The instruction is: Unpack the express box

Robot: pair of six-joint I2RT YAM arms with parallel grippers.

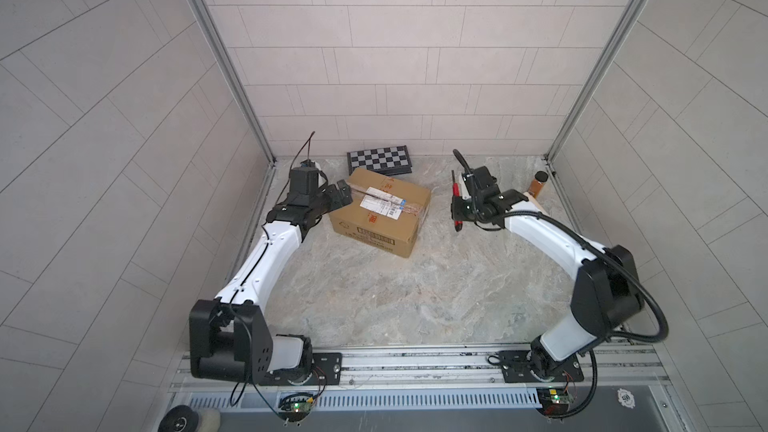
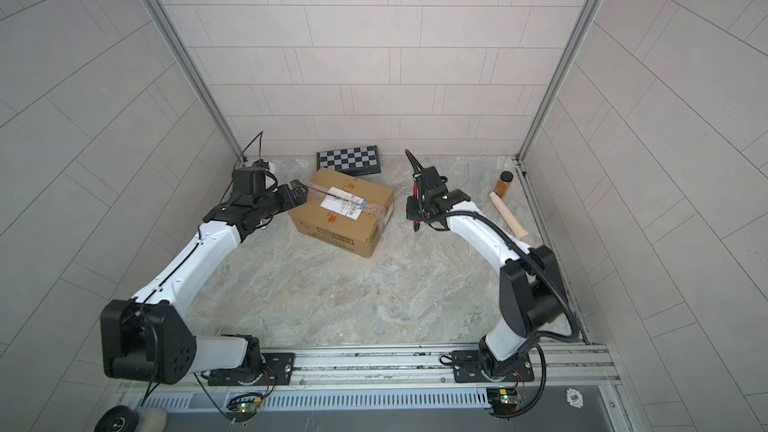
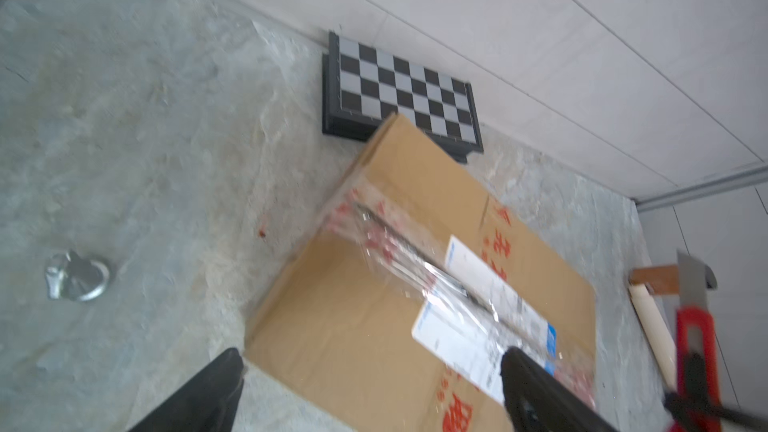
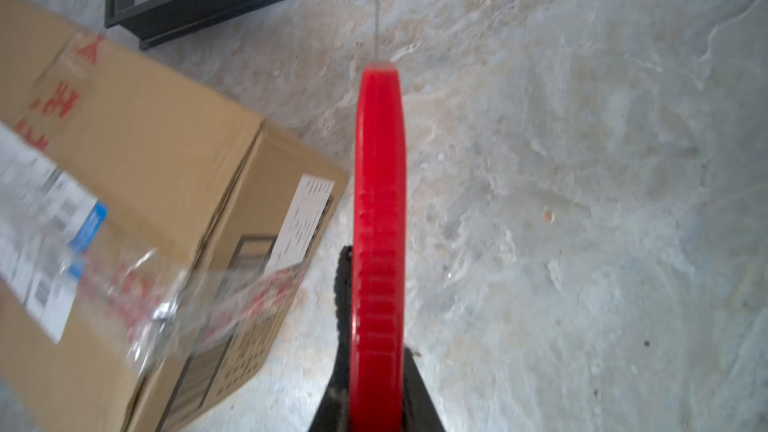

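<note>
The express box (image 1: 380,211), taped shut, is found mid-desk (image 1: 415,292). Left fingers (image 3: 536,388) are spread wide at its top edge; right fingers (image 4: 417,403) are clamped on a red knife (image 4: 380,201). Cardboard is judged stiff, prob. light, w/ slick tape (image 1: 409,206); side walls are best gripped.

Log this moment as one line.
left pincer: open, at express box top edge | right pincer: shut on red knife, clear of box | flaps: closed

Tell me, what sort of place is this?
Probably a robot test booth, not a real room: tile-patterned wall panels held by aluminium posts, a stone-look tabletop, and a left arm and right arm bolted to a metal rail.
</note>
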